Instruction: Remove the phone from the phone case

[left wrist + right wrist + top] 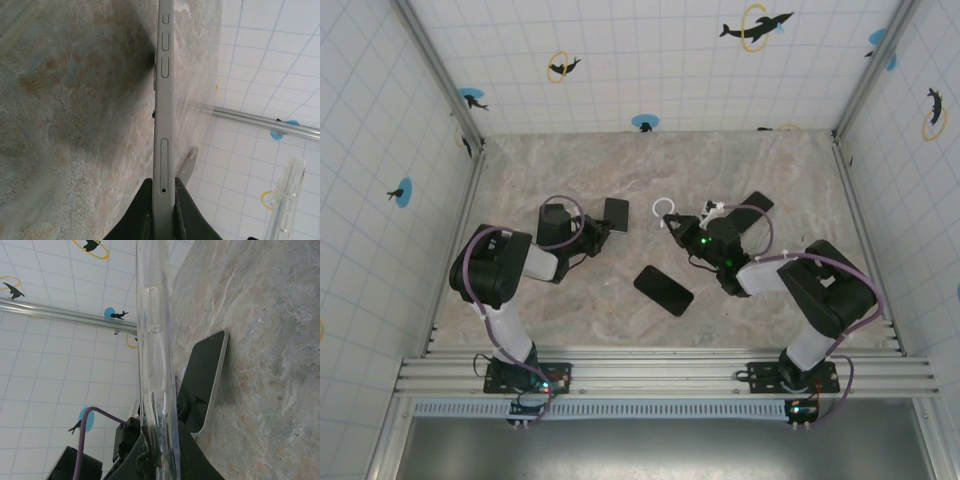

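Marbled beige stone pattern covers the surface [570, 165], boxed in by white walls [650, 60] ruled with a pale blue grid and dotted with dolphin stickers [756, 26], with metal rails [440, 70] running up the corners. My left tool [163, 186] is clenched on the phone [164, 100], pinching its near end. Edge-on from that wrist it is a slim silver-grey slab with three side buttons toward the far end and a long tray slot with a pinhole close to my fingers. It is held low over the surface, beside its own shadow. From the right wrist its black glass face shows, reflecting a dolphin. My right tool [160, 442] grips the clear case [154, 340], which is transparent, seen edge-on and has moulded button bumps. Phone and case are apart, the phone out of the case. A second dark phone [663, 290] lies flat between my arms. From above the case is hard to see apart from a white ring [665, 201] ahead of the right tool. A dark flat thing [756, 204] beyond my right wrist is partly covered and I cannot tell what it is, nor the grey wedge [187, 164] peeking from behind the phone. Whether the phone's far edge touches the surface I cannot tell.
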### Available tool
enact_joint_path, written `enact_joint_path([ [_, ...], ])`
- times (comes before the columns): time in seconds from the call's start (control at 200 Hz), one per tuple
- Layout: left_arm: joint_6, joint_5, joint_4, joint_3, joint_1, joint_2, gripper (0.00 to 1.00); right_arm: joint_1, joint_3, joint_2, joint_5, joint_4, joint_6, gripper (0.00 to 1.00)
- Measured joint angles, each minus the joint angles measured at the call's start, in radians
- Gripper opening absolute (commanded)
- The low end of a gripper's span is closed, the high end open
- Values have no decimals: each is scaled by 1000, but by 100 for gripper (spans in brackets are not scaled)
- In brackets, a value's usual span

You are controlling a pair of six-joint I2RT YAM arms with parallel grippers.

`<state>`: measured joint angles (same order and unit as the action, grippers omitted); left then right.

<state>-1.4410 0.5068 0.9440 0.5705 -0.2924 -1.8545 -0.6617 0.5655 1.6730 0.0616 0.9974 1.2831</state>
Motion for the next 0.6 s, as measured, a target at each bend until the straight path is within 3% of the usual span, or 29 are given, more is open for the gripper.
enact_joint_path([
  [0.601,9,2,-127,8,1,25,22,0,2,60,22,8,11,0],
])
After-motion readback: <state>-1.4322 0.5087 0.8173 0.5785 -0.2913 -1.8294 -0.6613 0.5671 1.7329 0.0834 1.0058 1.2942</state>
